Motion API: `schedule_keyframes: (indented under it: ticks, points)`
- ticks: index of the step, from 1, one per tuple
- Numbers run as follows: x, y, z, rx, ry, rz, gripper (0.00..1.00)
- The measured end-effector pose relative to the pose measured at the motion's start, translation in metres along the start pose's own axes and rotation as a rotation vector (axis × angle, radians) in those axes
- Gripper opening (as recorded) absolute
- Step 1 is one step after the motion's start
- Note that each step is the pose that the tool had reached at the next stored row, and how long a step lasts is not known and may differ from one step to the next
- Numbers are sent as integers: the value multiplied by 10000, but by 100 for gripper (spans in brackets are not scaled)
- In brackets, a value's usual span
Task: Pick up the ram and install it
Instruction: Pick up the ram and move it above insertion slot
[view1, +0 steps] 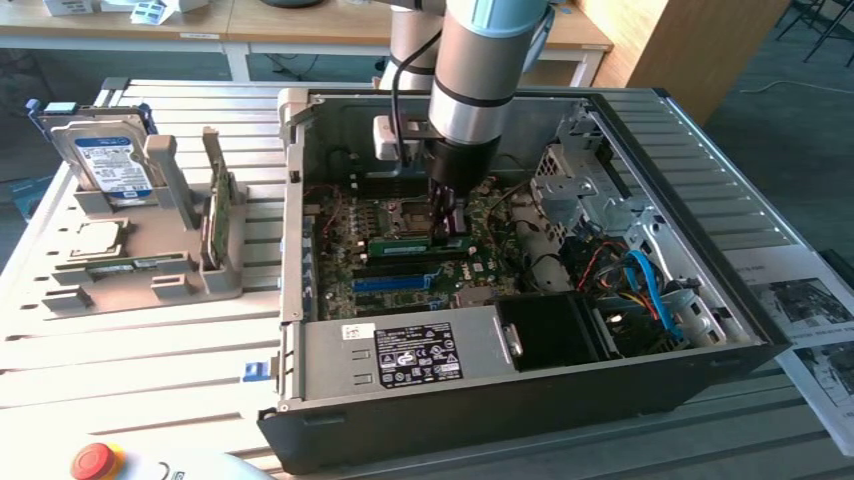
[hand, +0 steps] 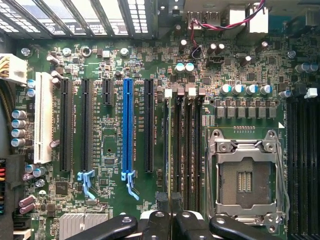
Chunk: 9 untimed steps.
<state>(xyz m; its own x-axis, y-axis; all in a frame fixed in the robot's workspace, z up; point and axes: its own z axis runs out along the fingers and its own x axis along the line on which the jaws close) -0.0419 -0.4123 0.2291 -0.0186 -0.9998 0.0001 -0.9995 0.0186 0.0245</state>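
Observation:
My gripper (view1: 457, 228) reaches down into the open computer case (view1: 747, 300), over the motherboard. Its fingers are shut on the ram (view1: 400, 243), a thin green stick lying level just above the board beside the CPU socket (view1: 407, 212). In the wrist view the gripper (hand: 168, 200) holds the ram (hand: 166, 145) edge-on. It lines up with the memory slot nearest the black expansion slot (hand: 148, 125). I cannot tell whether the stick is seated in the slot.
On the exterior view's left, a grey fixture (view1: 80, 295) carries a hard drive (view1: 111, 160), a square CPU chip (view1: 94, 237) and other green sticks (view1: 134, 265). Cables (view1: 641, 280) and the drive cage (view1: 587, 170) crowd the case's other side. A red button (view1: 96, 460) sits near the front.

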Motion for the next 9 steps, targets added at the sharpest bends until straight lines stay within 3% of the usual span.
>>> schedule_keyframes:
  ticks: [9]
  points:
    - [0, 0, 20, 0, 0, 2, 12]
